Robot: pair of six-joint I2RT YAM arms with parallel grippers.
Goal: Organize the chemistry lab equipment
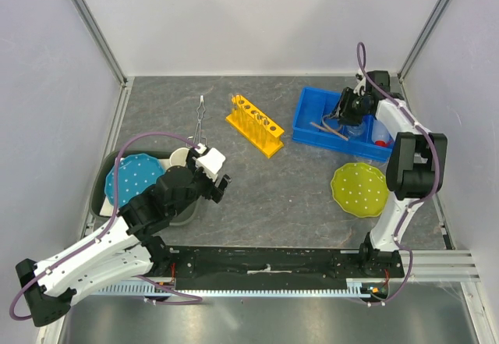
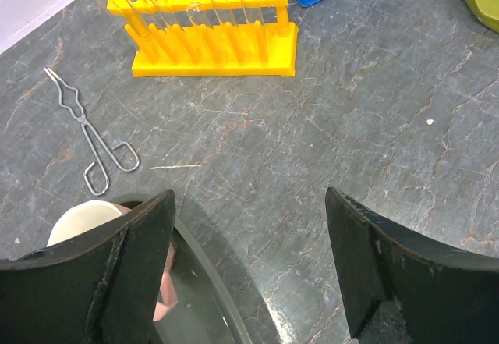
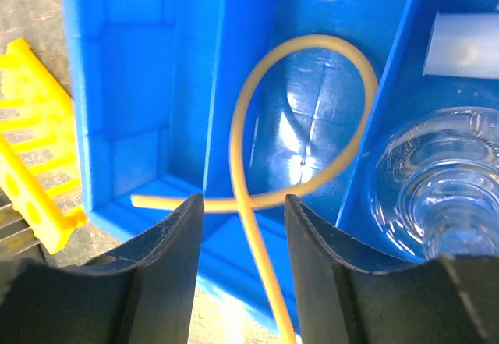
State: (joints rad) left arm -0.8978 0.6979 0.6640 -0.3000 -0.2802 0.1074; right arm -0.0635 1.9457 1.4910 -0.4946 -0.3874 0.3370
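Right hand hovers over the blue bin, upper right of the top view, fingers parted clear of the tan rubber loop, whose ends still stick out over its compartment's walls, nearly sorted I'd say; left hand spread empty near the tongs.

Grey, pale-veined desk. Bright yellow rack far centre, silvery tongs just left of it. On the right, a deep blue bin holds a tan rubber loop and a clear flask. Near right, the lime-green plate is white-dotted. Left, the teal-blue plate has white dots too.
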